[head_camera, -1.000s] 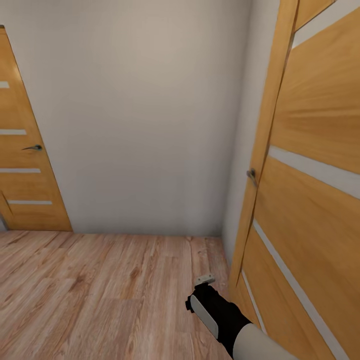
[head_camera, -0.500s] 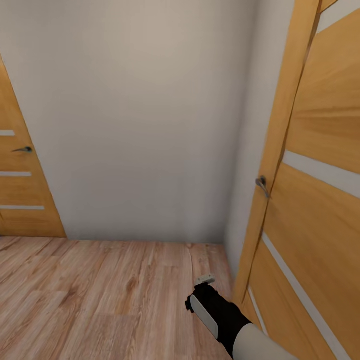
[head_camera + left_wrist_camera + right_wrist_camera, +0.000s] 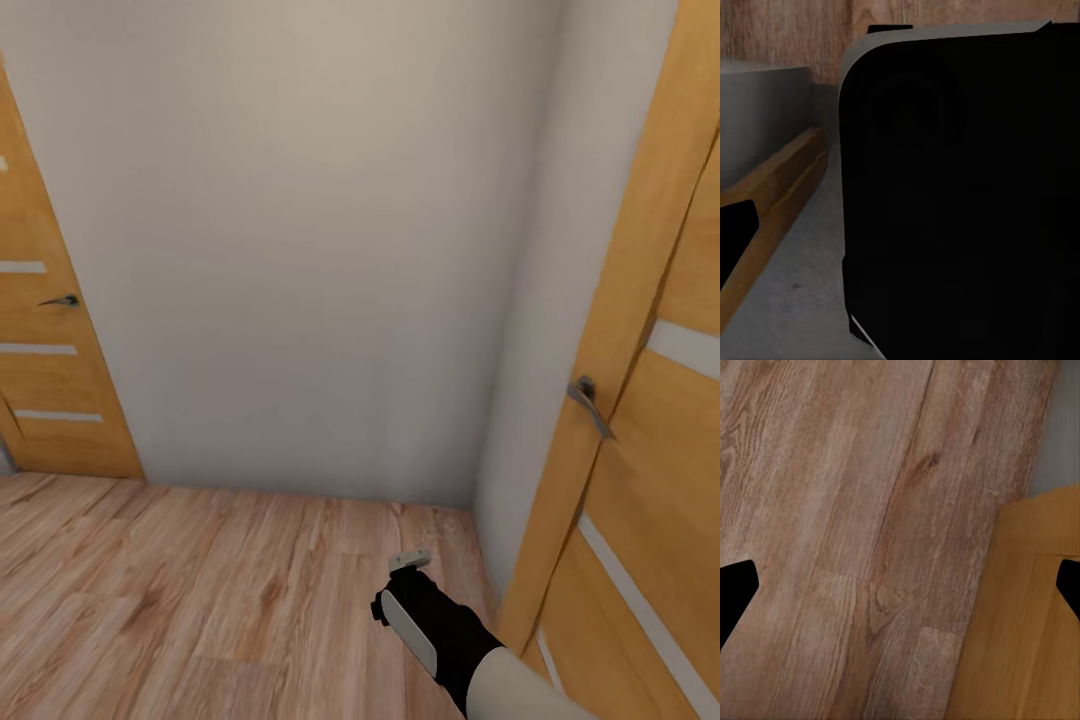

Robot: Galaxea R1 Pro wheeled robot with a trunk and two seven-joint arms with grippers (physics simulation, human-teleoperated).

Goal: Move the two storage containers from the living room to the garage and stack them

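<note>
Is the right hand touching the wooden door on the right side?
Apart. In the head view, floor shows between the right hand and the wooden door.

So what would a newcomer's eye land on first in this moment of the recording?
Probably the two wooden doors with pale stripes: one close at the right with a metal lever handle, and another further off at the left. Between them stands a bare white wall over a light wood-plank floor. Low in the head view, the right arm's black wrist reaches forward to the right gripper, fingers spread over floor and door in its wrist view.
</note>
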